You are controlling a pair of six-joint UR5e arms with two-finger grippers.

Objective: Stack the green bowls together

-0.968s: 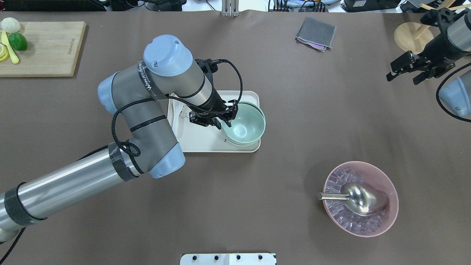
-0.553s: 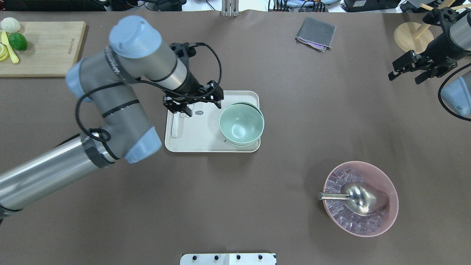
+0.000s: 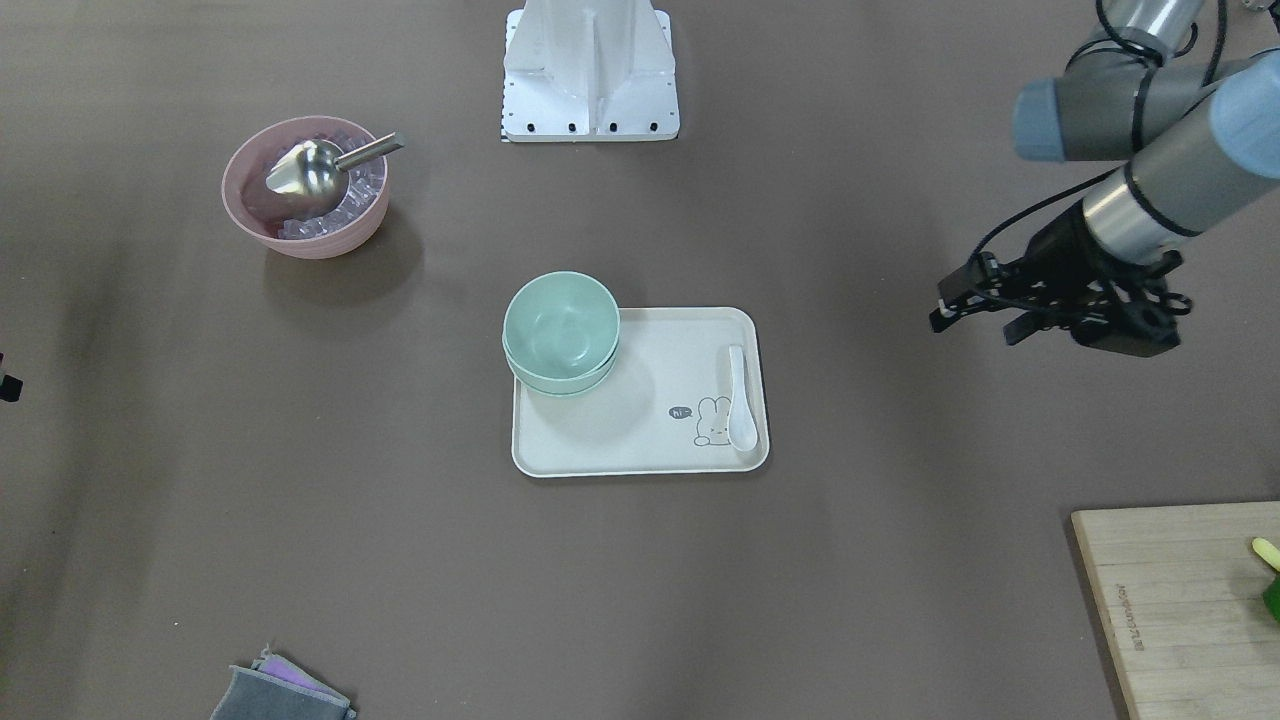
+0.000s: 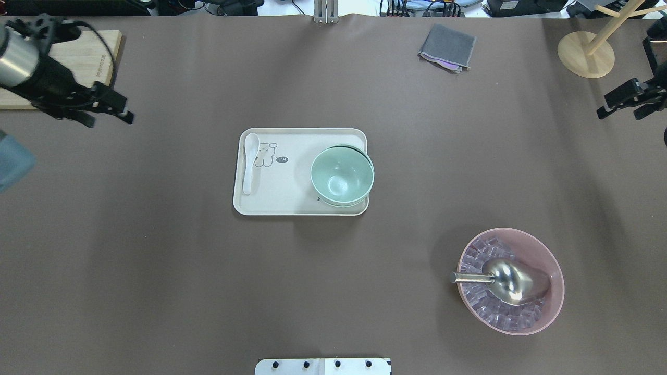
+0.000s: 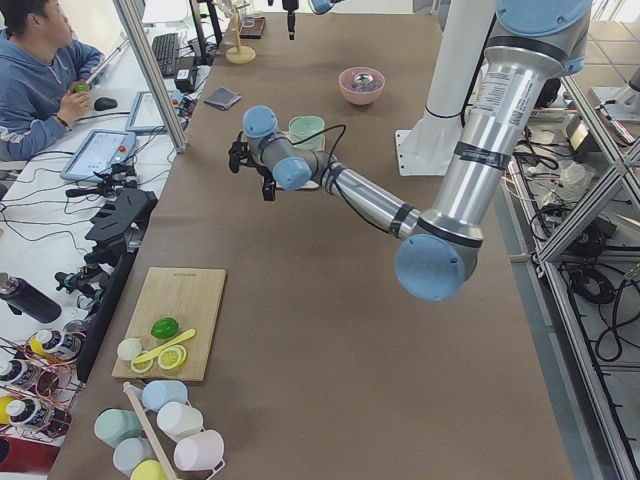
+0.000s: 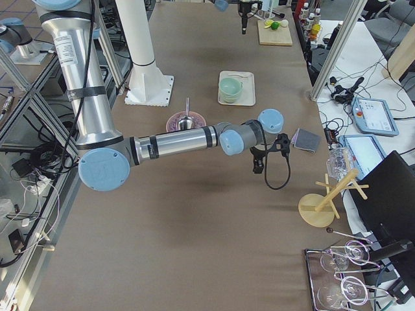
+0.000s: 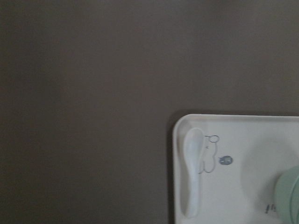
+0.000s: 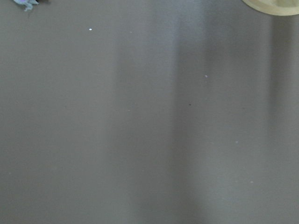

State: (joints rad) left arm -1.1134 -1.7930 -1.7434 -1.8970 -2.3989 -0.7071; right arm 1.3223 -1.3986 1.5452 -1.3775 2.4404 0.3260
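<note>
The pale green bowls point(image 4: 342, 176) sit nested in one stack on the right end of a cream tray point(image 4: 292, 195). The stack also shows in the front view point(image 3: 560, 330) and at the left wrist view's right edge point(image 7: 290, 198). Two rims show; how many bowls are in the stack I cannot tell. My left gripper point(image 4: 110, 121) is open and empty, far to the left of the tray, near the cutting board; it also shows in the front view point(image 3: 975, 326). My right gripper point(image 4: 620, 112) is open and empty at the far right edge.
A white spoon point(image 4: 249, 161) lies on the tray's left end. A pink bowl point(image 4: 542, 250) with ice and a metal scoop point(image 4: 508, 281) stands at the front right. A grey cloth point(image 4: 448, 47), a wooden stand point(image 4: 584, 52) and a cutting board point(image 4: 99, 57) lie along the back.
My left arm has let go of the bowl stack and pulled back from the tray to the far left. My right gripper has drifted further right. The bowls have not moved.
</note>
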